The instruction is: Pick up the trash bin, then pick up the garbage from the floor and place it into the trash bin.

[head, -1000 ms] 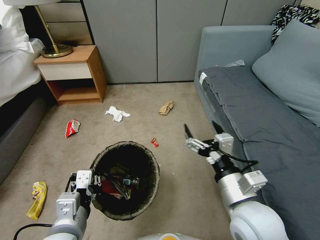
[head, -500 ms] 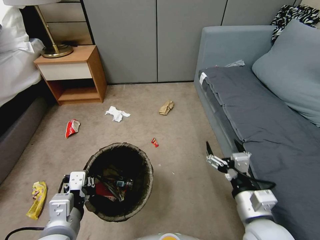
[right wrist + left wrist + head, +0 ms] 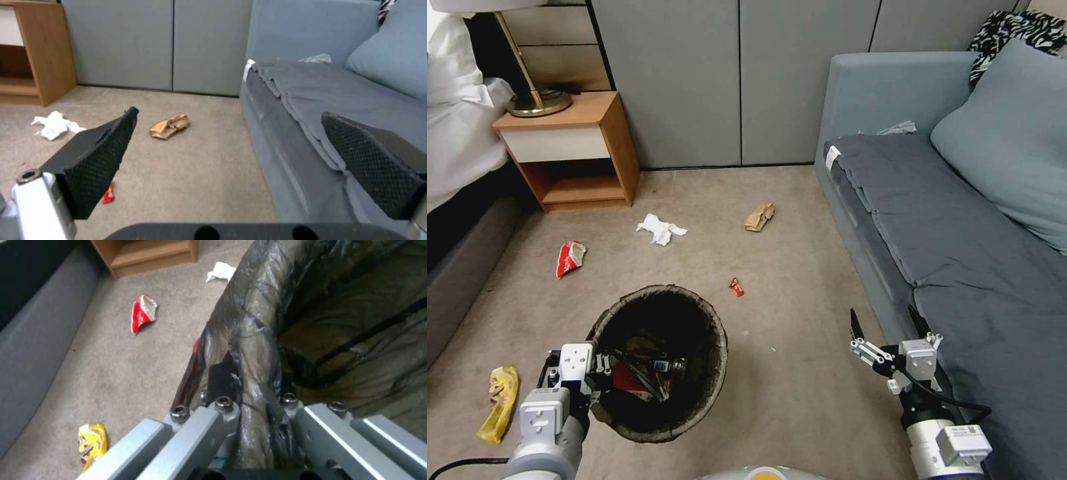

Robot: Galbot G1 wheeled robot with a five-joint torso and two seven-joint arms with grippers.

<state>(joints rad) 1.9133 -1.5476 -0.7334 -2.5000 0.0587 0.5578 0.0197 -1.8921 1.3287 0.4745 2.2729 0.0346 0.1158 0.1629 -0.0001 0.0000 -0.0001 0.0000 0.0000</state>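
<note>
Counting five loose garbage pieces on carpet: red packet [image 3: 570, 257], white tissue [image 3: 660, 228], brown paper [image 3: 760, 215], small red wrapper [image 3: 736, 287], yellow wrapper [image 3: 499, 401]. One trash bin [image 3: 710, 373], rim pinched by left gripper [image 3: 602, 375]. Right gripper [image 3: 888, 325], spread empty, now pulled back lower beside sofa [image 3: 960, 220] than before.

Gripper: right gripper [image 3: 231, 156], jaws spread wide over the carpet [image 3: 200, 173].
Litter: brown paper [image 3: 169, 125], white tissue [image 3: 55, 125], small red wrapper [image 3: 108, 196].
Beside: grey sofa [image 3: 311, 100].
Behind: wooden nightstand [image 3: 40, 50], grey cabinet doors [image 3: 155, 43].
</note>
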